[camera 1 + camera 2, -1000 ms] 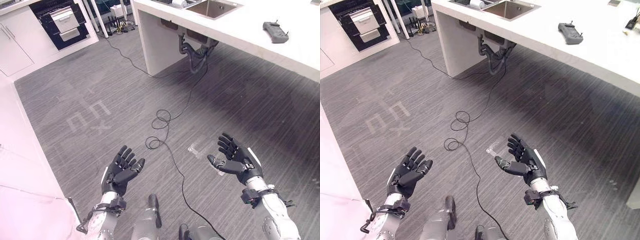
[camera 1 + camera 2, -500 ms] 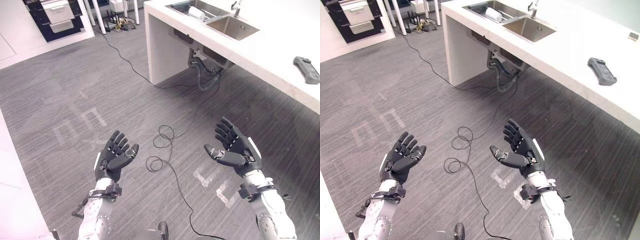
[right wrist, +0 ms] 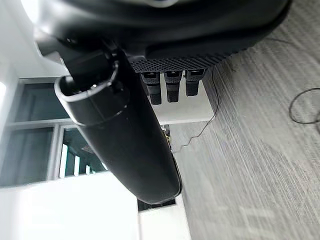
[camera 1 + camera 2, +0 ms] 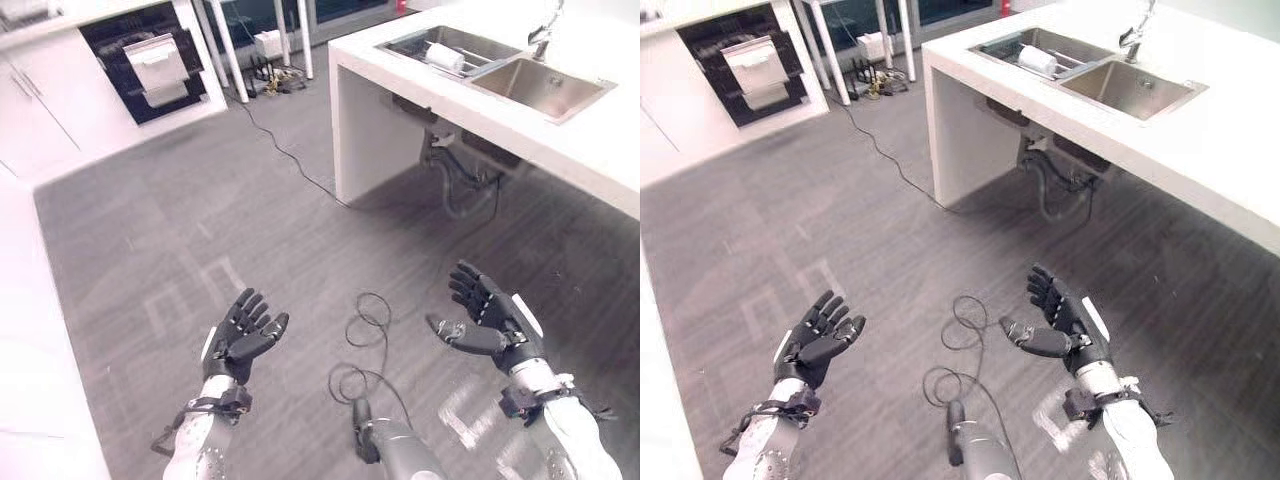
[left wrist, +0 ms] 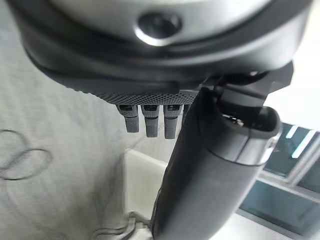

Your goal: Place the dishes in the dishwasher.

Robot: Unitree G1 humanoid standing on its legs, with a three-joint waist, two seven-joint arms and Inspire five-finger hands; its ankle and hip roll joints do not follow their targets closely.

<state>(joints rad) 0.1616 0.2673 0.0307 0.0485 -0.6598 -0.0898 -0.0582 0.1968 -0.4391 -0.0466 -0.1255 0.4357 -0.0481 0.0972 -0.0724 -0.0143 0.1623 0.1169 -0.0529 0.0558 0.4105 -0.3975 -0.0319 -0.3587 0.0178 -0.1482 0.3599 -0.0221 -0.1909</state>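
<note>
Both hands empty, palms facing each other over the grey floor (image 4: pixel 150 220): left hand (image 4: pixel 240 340) and right hand (image 4: pixel 490 322) with fingers loosely spread, holding nothing, probably carried ready while I approach. Dishes lie in the sink (image 4: pixel 455 45) on the white bench (image 4: pixel 600 140): a pale cylindrical piece (image 4: pixel 442 56), on its side, long axis across the basin. Open dishwasher (image 4: pixel 150 60) far left, well apart.
</note>
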